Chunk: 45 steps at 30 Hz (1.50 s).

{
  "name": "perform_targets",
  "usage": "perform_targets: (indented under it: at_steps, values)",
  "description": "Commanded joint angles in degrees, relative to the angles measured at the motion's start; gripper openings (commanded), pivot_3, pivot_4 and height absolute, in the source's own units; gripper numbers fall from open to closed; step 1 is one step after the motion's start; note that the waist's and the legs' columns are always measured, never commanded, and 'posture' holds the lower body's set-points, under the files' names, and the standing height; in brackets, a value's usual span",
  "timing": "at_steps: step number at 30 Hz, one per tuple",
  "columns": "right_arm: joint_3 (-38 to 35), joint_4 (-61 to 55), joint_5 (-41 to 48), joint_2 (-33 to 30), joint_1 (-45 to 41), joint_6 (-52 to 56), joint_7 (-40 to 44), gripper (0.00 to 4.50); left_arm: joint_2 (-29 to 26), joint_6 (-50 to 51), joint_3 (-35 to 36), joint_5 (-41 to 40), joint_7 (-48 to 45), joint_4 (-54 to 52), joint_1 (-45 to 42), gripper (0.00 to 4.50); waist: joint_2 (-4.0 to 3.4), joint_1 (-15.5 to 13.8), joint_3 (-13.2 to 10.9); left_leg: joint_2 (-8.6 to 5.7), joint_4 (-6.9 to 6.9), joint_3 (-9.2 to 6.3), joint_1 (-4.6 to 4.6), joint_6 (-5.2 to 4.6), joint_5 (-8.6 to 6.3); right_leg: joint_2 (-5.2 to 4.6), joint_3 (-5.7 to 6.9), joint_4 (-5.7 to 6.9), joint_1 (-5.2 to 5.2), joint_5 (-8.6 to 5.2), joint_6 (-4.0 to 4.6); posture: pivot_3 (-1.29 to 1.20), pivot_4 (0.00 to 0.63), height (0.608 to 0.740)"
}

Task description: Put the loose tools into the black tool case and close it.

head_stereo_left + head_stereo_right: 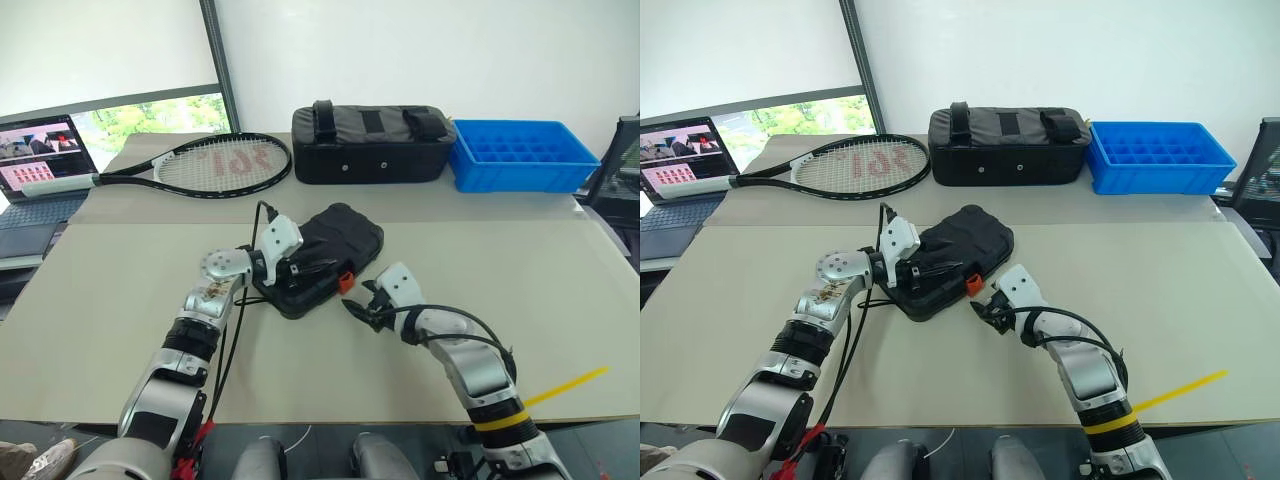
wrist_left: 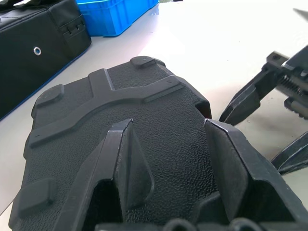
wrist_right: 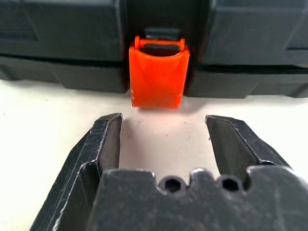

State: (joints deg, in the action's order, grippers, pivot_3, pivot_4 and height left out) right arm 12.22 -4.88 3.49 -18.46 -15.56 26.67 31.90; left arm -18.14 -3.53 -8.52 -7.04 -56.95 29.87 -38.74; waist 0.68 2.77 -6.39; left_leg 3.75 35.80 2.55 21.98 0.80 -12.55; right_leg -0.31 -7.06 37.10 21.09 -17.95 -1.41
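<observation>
The right claw [image 1: 362, 306] hovers low over the beige counter [image 1: 520, 300], its two black fingers [image 3: 103, 139] spread apart and empty, pointed at the orange latch [image 3: 158, 77] from just short of it, not touching. The latch hangs down at the front edge of the black case [image 1: 335, 250], which lies shut at the middle of the counter, its lid down on its base. The left claw [image 1: 295, 268] rests on top of the case from the robot's left, its fingers [image 2: 127, 163] apart and pressed flat against the textured lid, gripping nothing. Whether any tools lie inside cannot be told with the lid down. Beyond the case, toward the far edge, a tennis racket [image 1: 215, 162] lies flat at the left with its handle reaching toward an open laptop [image 1: 40, 160] that sits off the counter's left end. A black fabric bag [image 1: 370, 145] with straps stands at the far middle, and a blue crate [image 1: 520, 155] sits just beside it on the right, close enough that they seem to touch
</observation>
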Motion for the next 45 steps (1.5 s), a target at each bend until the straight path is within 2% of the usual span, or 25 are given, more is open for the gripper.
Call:
perform_targets:
  at_steps: [1, 8, 11, 13, 15, 23, 31, 45]
  values:
    - [-0.13, -0.35, 0.87, 1.36, -1.81, -1.93, 0.23, 3.24, -0.95, 1.15, -0.89, 1.76, 0.18, 3.03, 1.91, 2.50, 0.00, 0.01, 0.00, 0.00, 0.00, 0.00, 0.00, 0.00, 0.00, 0.00, 0.00, 0.00, 0.00, 0.00, 0.00, 0.00, 0.150, 0.707]
    - [-0.91, -0.71, 0.88, 2.70, -2.04, -2.62, -0.78, 3.24, -0.87, 1.36, -0.93, 1.70, 0.35, 2.47, 2.34, 2.50, 0.00, 0.07, 0.00, 0.01, 0.00, 0.00, 0.00, 0.00, 0.00, 0.00, 0.00, 0.00, 0.01, 0.00, 0.00, 0.00, 0.150, 0.707]
    - [-1.08, -0.75, 0.39, 2.50, -2.06, -2.69, -1.32, 2.49, -0.76, 1.35, -0.94, 1.68, 0.44, 2.46, 2.44, 2.50, -0.01, 0.16, 0.00, 0.01, -0.01, 0.00, 0.00, 0.00, 0.00, 0.01, 0.00, 0.01, 0.01, 0.00, 0.00, 0.00, 0.150, 0.707]
    - [-1.11, -0.88, 0.30, 2.23, -1.86, -2.66, -1.40, 1.73, -0.66, 1.31, -0.98, 1.69, 0.50, 2.49, 2.48, 2.50, 0.00, 0.14, 0.00, 0.01, -0.01, 0.00, 0.00, 0.00, 0.00, 0.01, 0.00, 0.01, 0.00, 0.00, 0.00, 0.00, 0.150, 0.707]
    - [-1.31, -1.26, 0.38, 2.10, -1.66, -2.53, -1.62, 1.19, -0.55, 1.25, -1.00, 1.70, 0.57, 2.59, 2.51, 2.50, 0.00, 0.12, 0.00, 0.01, -0.01, 0.00, 0.00, 0.00, 0.00, 0.00, 0.00, 0.01, 0.00, 0.00, 0.00, 0.00, 0.150, 0.707]
    - [-1.82, -5.13, 0.65, 0.60, 0.07, -2.70, -1.59, 1.15, -0.17, 0.99, -1.03, 1.71, 0.72, 3.04, 2.37, 2.50, 0.00, -0.17, 0.00, 0.00, 0.00, 0.00, 0.03, 0.00, 0.00, -0.01, 0.00, -0.02, 0.01, 0.00, 0.00, 0.00, 0.150, 0.707]
    - [-3.59, -6.56, 1.44, 0.18, 1.44, -7.96, -1.33, 1.15, 0.08, 1.04, -1.32, 1.70, 0.58, 2.78, 2.83, 2.50, 0.00, -0.15, -0.01, 0.00, -0.01, 0.00, 0.04, 0.00, 0.00, -0.01, 0.01, -0.02, 0.02, 0.00, 0.00, 0.00, 0.150, 0.707]
    - [-2.10, -4.16, -0.04, 1.72, -3.66, -4.21, -2.30, 1.15, -0.08, 0.92, -1.48, 1.77, 0.29, 3.08, 2.49, 2.50, 0.01, -0.05, -0.02, 0.00, -0.01, 0.00, 0.07, 0.00, 0.00, -0.01, 0.00, -0.03, 0.05, 0.00, 0.00, 0.00, 0.150, 0.707]
